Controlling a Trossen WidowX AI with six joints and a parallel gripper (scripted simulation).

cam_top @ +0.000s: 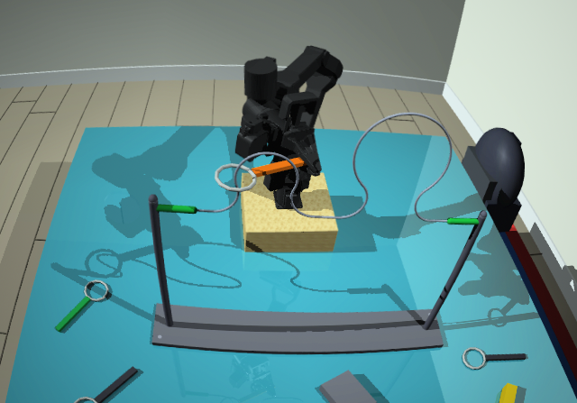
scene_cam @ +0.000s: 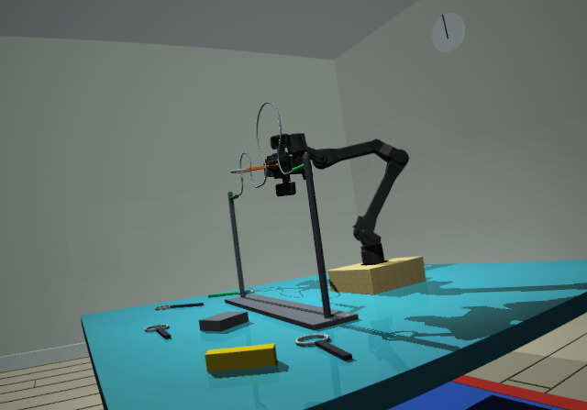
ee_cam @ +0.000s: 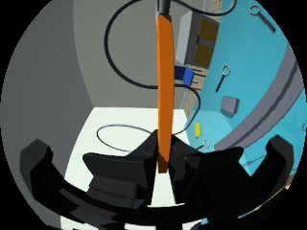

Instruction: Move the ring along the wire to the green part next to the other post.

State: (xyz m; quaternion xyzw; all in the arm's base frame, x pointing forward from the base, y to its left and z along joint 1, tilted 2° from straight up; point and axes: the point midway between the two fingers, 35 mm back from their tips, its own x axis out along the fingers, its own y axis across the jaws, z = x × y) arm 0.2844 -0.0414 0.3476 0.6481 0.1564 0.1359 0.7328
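Gripper [cam_top: 301, 161] is clenched on the orange handle [cam_top: 278, 167], gripping its right end; wrist view shows the handle [ee_cam: 164, 83] running straight up out from btwn the fingers. Handle lies roughly level, tilted a bit up toward the gripper in top view. Ring [cam_top: 234, 176] sits at its left end, high above the table [cam_top: 116, 212], w/ the grey wire [cam_top: 261, 155] of the small loop passing through it. Can't tell if ring touches the wire there. It's just right of the left green part [cam_top: 176, 208], not far from the left post [cam_top: 158, 259], and well apart from the right green part [cam_top: 462, 221] and right post [cam_top: 454, 272]. Big wire loop [cam_top: 400, 156] lies btwn the ring and the right side.

Arm [scene_cam: 379, 182] reaches from its tan block [scene_cam: 383, 275] up and over to the wire, seen in exterior view. Both posts stand on a grey base bar [cam_top: 297, 331].

Scattered on the table: a green-handled ring [cam_top: 81, 303], dark-handled rings [cam_top: 491, 356], a yellow block [scene_cam: 240, 357], a grey block [scene_cam: 222, 321].
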